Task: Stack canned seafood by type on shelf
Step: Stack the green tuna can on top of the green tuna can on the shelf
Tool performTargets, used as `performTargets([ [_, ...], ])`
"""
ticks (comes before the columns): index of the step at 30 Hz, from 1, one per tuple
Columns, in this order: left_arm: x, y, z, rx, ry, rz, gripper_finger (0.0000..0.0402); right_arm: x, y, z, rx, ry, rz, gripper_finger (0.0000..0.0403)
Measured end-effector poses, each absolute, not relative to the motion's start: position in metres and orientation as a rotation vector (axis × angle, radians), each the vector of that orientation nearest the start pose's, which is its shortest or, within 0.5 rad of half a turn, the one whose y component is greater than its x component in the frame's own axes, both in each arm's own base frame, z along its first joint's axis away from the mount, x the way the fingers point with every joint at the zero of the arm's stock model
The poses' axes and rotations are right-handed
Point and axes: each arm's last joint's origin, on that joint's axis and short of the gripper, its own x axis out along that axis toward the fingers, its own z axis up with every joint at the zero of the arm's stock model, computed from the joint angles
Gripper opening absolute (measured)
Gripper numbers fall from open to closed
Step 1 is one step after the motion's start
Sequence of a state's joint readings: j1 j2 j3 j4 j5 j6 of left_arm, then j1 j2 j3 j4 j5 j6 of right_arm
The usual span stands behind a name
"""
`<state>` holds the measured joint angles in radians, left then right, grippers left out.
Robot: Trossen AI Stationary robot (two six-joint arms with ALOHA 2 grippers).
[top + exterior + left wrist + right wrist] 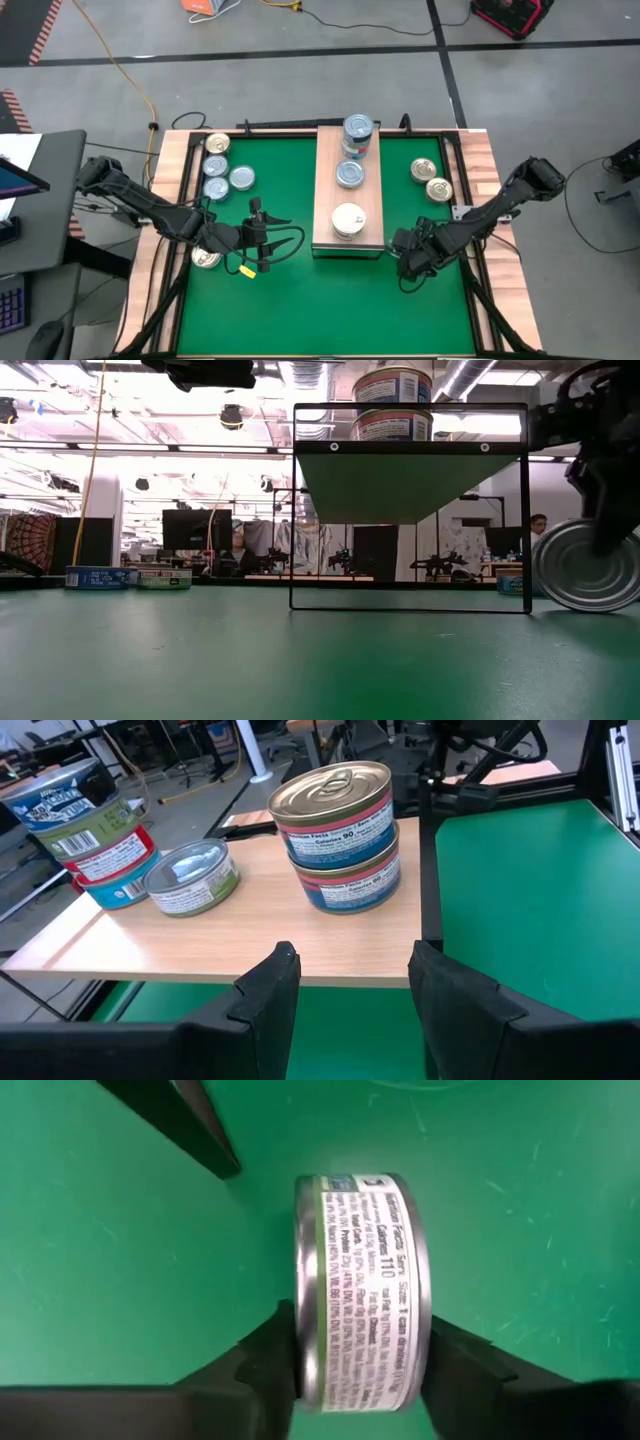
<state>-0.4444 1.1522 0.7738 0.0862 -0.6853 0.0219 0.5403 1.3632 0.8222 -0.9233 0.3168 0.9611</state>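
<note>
The shelf (348,190) is a light-wood board raised on a thin black frame over the middle of the green mat. It carries a stack of tins at its far end (357,135), a single silver-topped tin (350,174) and a gold-topped stack (348,220) near its near end. My right gripper (405,262) is just right of the shelf's near end, shut on a tin (365,1285) that is turned on edge. My left gripper (262,238) is open and empty, left of the shelf's near end, and faces the shelf (240,935). My right gripper pinches the tin by its two flat faces, one finger (268,1365) on each, so the labelled side wall (365,1340) shows between them. The fingers come from above, pointing down. The tin stands on edge, its lower rim (590,606) at the mat; whether it touches, I cannot tell.
Several loose tins lie on the mat at the far left (216,166), and one (207,258) sits under my left arm. Two gold-topped tins (432,180) lie right of the shelf. Bare green mat (320,310) stretches along the near side.
</note>
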Motion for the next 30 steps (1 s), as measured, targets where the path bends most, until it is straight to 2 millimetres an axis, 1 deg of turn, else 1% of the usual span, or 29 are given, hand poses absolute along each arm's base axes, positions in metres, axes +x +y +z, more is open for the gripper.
performTargets([
  [3, 0.233, -0.090, 0.284, 0.179, 0.250, 0.237, 0.0180, 0.188, 0.107, 0.190, 0.196, 1.240, -0.431, 0.0166],
  [8, 0.232, -0.091, 0.283, 0.187, 0.258, 0.234, 0.0180, 0.186, 0.110, 0.190, 0.191, 1.221, -0.431, 0.0164],
  [11, 0.231, -0.093, 0.283, 0.191, 0.257, 0.225, 0.0180, 0.182, 0.110, 0.195, 0.183, 1.244, -0.455, 0.0164],
  [13, 0.231, -0.095, 0.283, 0.192, 0.257, 0.217, 0.0180, 0.179, 0.108, 0.204, 0.169, 1.266, -0.488, 0.0164],
  [16, 0.230, -0.096, 0.283, 0.193, 0.256, 0.210, 0.0180, 0.174, 0.106, 0.223, 0.131, 1.275, -0.556, 0.0166],
  [20, 0.230, -0.096, 0.283, 0.194, 0.256, 0.211, 0.0180, 0.170, 0.101, 0.250, 0.055, 1.250, -0.658, 0.0168],
  [23, 0.230, -0.096, 0.283, 0.201, 0.257, 0.214, 0.0180, 0.169, 0.098, 0.266, 0.000, 1.211, -0.705, 0.0168],
  [27, 0.230, -0.096, 0.283, 0.205, 0.257, 0.214, 0.0180, 0.169, 0.094, 0.281, -0.099, 1.149, -0.747, 0.0168],
  [30, 0.230, -0.095, 0.284, 0.222, 0.257, 0.223, 0.0180, 0.173, 0.091, 0.289, -0.201, 1.068, -0.743, 0.0168],
])
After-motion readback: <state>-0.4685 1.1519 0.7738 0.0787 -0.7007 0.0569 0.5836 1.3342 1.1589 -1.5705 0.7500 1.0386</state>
